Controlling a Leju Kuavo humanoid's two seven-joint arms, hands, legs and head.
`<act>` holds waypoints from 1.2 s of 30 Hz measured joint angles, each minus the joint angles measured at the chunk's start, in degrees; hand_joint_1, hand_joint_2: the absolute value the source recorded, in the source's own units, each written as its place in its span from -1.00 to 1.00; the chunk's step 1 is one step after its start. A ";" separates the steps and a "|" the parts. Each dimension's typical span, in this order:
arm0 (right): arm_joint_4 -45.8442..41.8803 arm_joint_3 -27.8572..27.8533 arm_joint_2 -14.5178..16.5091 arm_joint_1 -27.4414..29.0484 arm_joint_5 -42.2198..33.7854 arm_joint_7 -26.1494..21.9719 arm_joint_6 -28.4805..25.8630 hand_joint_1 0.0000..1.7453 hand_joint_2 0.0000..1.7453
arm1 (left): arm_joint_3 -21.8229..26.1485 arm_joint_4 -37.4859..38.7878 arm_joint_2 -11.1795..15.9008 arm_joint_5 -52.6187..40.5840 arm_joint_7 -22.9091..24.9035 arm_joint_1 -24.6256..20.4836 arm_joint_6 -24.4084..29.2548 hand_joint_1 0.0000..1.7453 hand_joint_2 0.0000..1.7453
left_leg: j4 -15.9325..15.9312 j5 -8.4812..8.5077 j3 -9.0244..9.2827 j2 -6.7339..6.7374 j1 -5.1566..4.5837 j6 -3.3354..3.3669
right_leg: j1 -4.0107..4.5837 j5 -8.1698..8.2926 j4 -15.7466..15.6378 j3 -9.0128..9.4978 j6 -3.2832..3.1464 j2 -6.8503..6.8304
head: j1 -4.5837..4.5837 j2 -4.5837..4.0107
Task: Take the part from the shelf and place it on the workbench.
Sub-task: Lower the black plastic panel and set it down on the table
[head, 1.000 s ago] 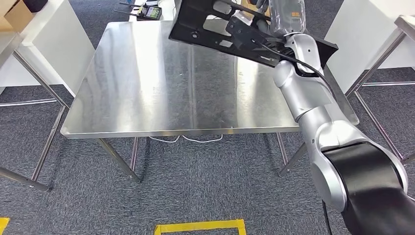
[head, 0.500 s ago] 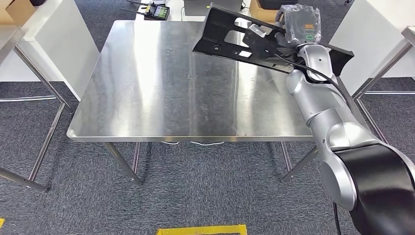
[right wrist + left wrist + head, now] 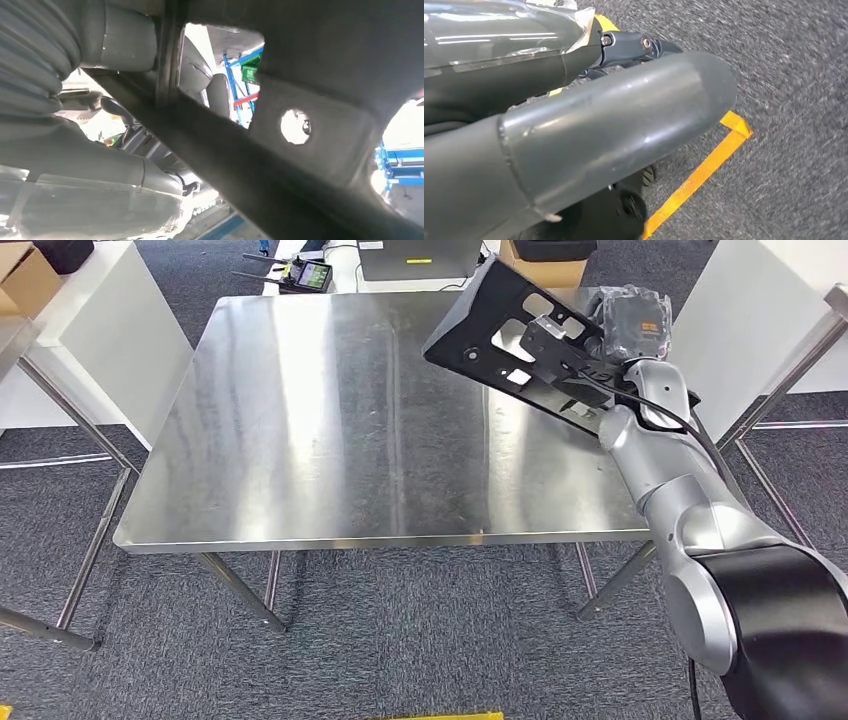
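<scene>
1. Right robot hand (image 3: 575, 365): holds the black perforated panel (image 3: 495, 325), tilted, upper right of frame, so you can lower it flat.
2. Steel counter (image 3: 300, 440): the panel hangs above its far right part.
3. Left robot hand: empty; whether open or closed cannot be told.

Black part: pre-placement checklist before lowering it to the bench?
1. Right hand holds the part: ok.
2. Part over the bench: ok, over its far right area.
3. Part level: not ok, tilted, one end raised.
4. Bench surface below bare: ok.
5. Grip firmness: cannot tell, the part hides the fingers in the right wrist view.
6. Left hand away from the bench: ok, over the carpet.
</scene>
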 joint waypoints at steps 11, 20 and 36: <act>0.97 -0.15 0.14 0.85 0.17 0.08 -0.20 1.00 1.00 | -0.02 0.00 0.27 -0.06 0.10 -0.07 0.01 -1.00 -1.00 | -14.78 9.21 4.74 0.13 -0.55 2.67 | 1.06 -2.46 0.23 1.81 1.37 0.17 | 0.11 0.00; 2.03 -0.52 -0.42 3.12 1.52 1.90 -1.31 1.00 1.00 | -0.19 0.00 0.28 -1.30 0.33 -0.10 -0.36 -1.00 -1.00 | -15.59 7.83 7.37 -0.25 -0.15 3.08 | -0.15 -3.37 11.75 -6.85 3.44 -0.06 | 0.33 0.00; 2.41 -3.05 -2.41 6.49 2.66 3.05 -2.28 1.00 1.00 | -1.28 0.00 0.96 -2.94 0.89 -0.08 -1.07 -1.00 -1.00 | -4.50 5.83 -0.24 0.05 0.11 0.71 | 0.00 -1.11 -0.03 1.52 0.11 0.38 | 0.00 0.00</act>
